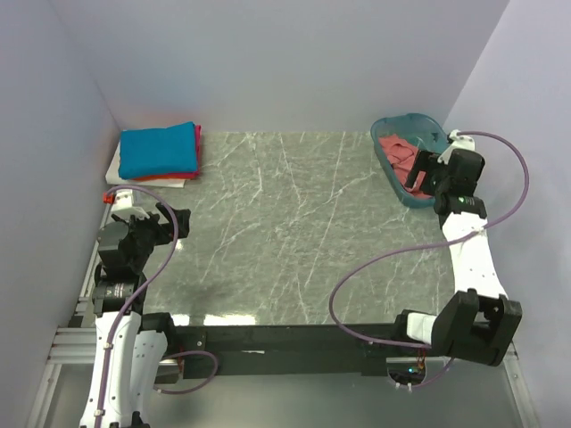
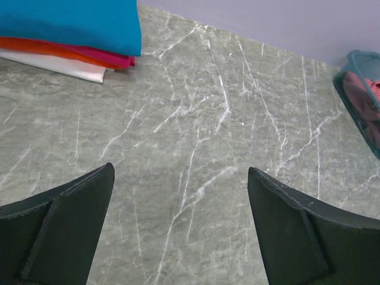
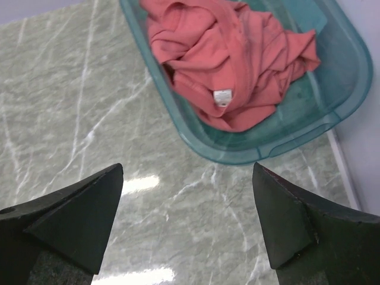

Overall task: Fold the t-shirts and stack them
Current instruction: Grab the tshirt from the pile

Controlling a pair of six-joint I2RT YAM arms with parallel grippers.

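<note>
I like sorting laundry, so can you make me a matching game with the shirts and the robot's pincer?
Things:
1. pink t-shirt
2. blue t-shirt
3. white t-shirt
4. right pincer

Places or states:
A. at the bottom of the folded pile
B. crumpled inside the teal bin
C. open and empty, close to the bin
D. on top of the folded pile

Right pairs: 1-B, 2-D, 3-A, 4-C
</note>
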